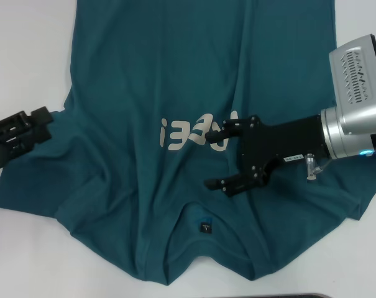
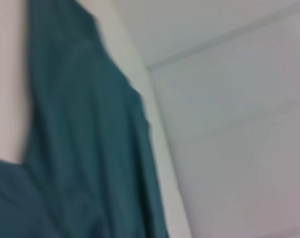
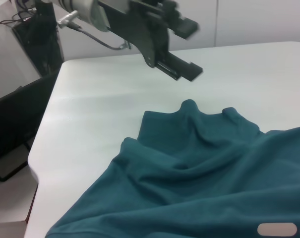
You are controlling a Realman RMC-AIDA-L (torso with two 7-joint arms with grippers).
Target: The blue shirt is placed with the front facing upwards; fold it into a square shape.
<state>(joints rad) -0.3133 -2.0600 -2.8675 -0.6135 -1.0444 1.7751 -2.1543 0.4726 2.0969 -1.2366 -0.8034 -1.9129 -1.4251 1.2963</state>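
On the white table (image 1: 26,37), the shirt (image 1: 175,81) is lying spread and rumpled, front up, collar nearest the robot. The right gripper (image 1: 220,157) is hovering over the chest lettering (image 1: 194,133), jaws wide apart and holding nothing. The left gripper (image 1: 41,121) is hanging at the shirt's left sleeve edge, jaws apart and empty.

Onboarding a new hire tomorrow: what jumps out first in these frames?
The blue shirt fills most of the white table, spread out but rumpled, with its off-white lettering mid-chest and the collar nearest the robot. The right gripper hangs open over the chest beside that lettering. The left gripper sits at the shirt's left edge by the sleeve, holding nothing visible.
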